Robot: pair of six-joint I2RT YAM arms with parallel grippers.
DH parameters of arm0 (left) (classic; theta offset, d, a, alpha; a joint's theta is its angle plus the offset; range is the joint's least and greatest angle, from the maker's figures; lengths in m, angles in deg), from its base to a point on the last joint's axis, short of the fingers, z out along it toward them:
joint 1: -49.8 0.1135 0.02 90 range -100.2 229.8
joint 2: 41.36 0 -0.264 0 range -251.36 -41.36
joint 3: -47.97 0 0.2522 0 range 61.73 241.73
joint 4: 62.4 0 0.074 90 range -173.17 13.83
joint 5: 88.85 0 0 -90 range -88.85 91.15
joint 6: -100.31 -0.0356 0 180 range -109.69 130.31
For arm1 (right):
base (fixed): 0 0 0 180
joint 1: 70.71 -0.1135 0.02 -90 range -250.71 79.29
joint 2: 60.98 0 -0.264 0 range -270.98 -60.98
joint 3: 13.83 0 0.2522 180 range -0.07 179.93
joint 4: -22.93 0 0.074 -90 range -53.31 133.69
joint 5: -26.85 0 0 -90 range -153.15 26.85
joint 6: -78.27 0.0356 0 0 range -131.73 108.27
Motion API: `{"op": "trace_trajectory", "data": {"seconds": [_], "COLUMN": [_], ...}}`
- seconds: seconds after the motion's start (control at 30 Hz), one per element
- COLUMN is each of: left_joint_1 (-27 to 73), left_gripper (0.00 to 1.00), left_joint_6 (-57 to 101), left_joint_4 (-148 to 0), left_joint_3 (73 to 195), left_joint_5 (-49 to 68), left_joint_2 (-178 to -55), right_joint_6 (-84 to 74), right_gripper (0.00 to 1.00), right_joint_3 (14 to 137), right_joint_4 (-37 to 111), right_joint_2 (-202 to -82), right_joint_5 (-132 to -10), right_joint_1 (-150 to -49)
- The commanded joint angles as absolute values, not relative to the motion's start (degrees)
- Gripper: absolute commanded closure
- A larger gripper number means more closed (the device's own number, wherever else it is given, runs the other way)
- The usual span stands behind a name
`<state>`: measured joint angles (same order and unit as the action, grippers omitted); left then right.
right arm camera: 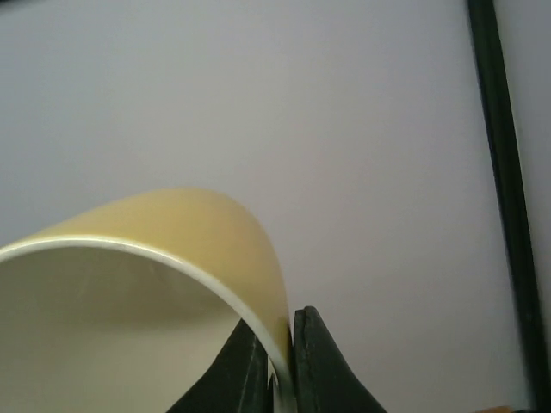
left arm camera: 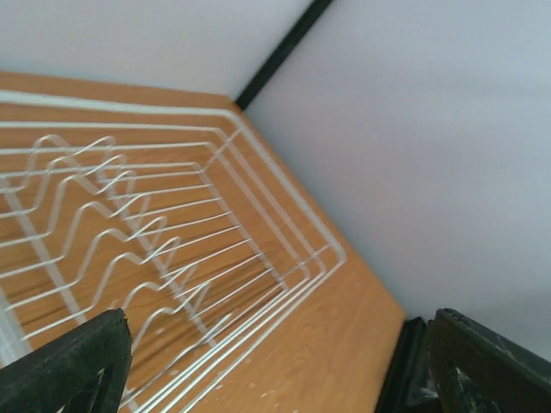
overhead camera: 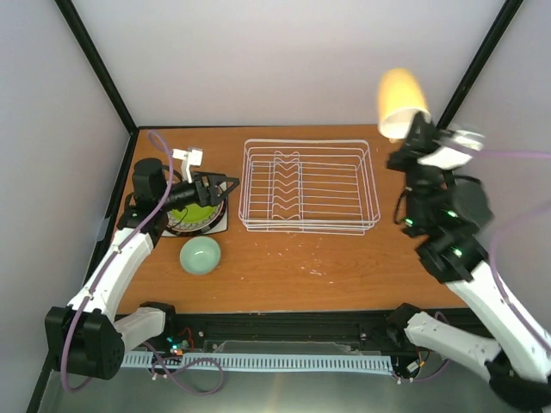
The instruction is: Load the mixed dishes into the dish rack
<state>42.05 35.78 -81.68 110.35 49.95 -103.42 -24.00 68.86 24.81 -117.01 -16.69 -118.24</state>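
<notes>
Orange-brown wooden table, white walls behind it.

Dish rack: it stood at the centre of the overhead view, wavy dividers upright.

Plate stack: it lay just left of the rack, lime-green small plate on top, white square plate at the bottom.

Pale mint bowl: it sat upright just below the stack.

Pale yellow mug: tilted, aloft at upper right, well apart from the rack.

Your right gripper pinched the mug's rim, jaws nearly together.

Your left gripper hovered over the stack, jaws wide, holding nothing.
</notes>
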Motion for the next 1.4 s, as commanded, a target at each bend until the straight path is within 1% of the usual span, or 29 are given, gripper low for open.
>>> {"op": "trace_trajectory", "data": {"seconds": [0.0,0.03,0.07,0.1,0.13,0.23,0.37,0.47,0.63,0.73,0.8,0.9,1.07,1.17,1.23,1.37], "left_joint_1": [41.4,41.1,40.5,39.8,38.6,34.2,29.4,28.3,26.3,25.5,24.7,23.1,20.5,19.8,19.8,19.7], "left_gripper": [0.05,0.05,0.05,0.05,0.05,0.05,0.05,0.05,0.06,0.06,0.09,0.15,0.18,0.27,0.27,0.23], "left_joint_6": [48.4,52.4,56.7,60.8,64.4,70.4,68.9,67.0,59.7,58.5,57.6,56.2,56.5,57.5,58.2,59.1], "left_joint_4": [-57.9,-51.8,-45.3,-38.7,-32.8,-20.6,-18.9,-20.0,-28.0,-29.4,-30.9,-32.8,-31.4,-29.2,-28.0,-26.1], "left_joint_3": [109.2,108.1,106.8,105.5,104.6,103.9,104.9,104.7,104.2,103.6,104.1,106.7,110.6,111.1,111.2,110.5], "left_joint_5": [62.2,64.1,65.5,66.6,66.9,67.1,66.0,64.0,58.2,54.0,50.8,49.1,49.0,49.1,49.5,49.1], "left_joint_2": [-102.3,-102.9,-103.5,-104.4,-105.1,-107.8,-109.8,-110.7,-111.0,-111.5,-112.1,-114.0,-116.9,-117.1,-117.0,-116.4], "right_joint_6": [24.7,29.1,34.0,38.9,43.7,56.3,73.5,81.5,85.9,87.1,86.9,86.0,84.0,83.3,82.6,82.3], "right_gripper": [0.97,0.97,0.97,0.97,0.97,0.97,0.97,0.97,0.97,0.97,0.97,0.97,0.97,0.97,0.97,0.97], "right_joint_3": [60.1,57.8,55.0,51.9,48.6,43.7,42.1,42.7,42.0,41.4,41.3,40.7,40.1,39.8,39.4,38.7], "right_joint_4": [41.5,38.3,34.1,28.0,18.0,-2.0,-29.6,-39.8,-46.2,-48.2,-48.5,-48.5,-47.9,-47.4,-46.6,-46.8], "right_joint_2": [-109.9,-109.7,-110.1,-110.9,-112.2,-120.4,-132.5,-139.1,-142.3,-142.9,-143.0,-142.7,-142.1,-141.7,-141.5,-141.8], "right_joint_5": [-54.5,-65.7,-70.2,-78.4,-83.3,-94.0,-98.6,-98.3,-96.3,-95.4,-95.2,-95.1,-95.3,-95.7,-95.9,-96.2], "right_joint_1": [-103.8,-100.3,-97.4,-95.4,-94.4,-93.3,-93.5,-93.6,-93.8,-94.1,-94.6,-95.1,-95.1,-95.1,-95.1,-95.1]}}
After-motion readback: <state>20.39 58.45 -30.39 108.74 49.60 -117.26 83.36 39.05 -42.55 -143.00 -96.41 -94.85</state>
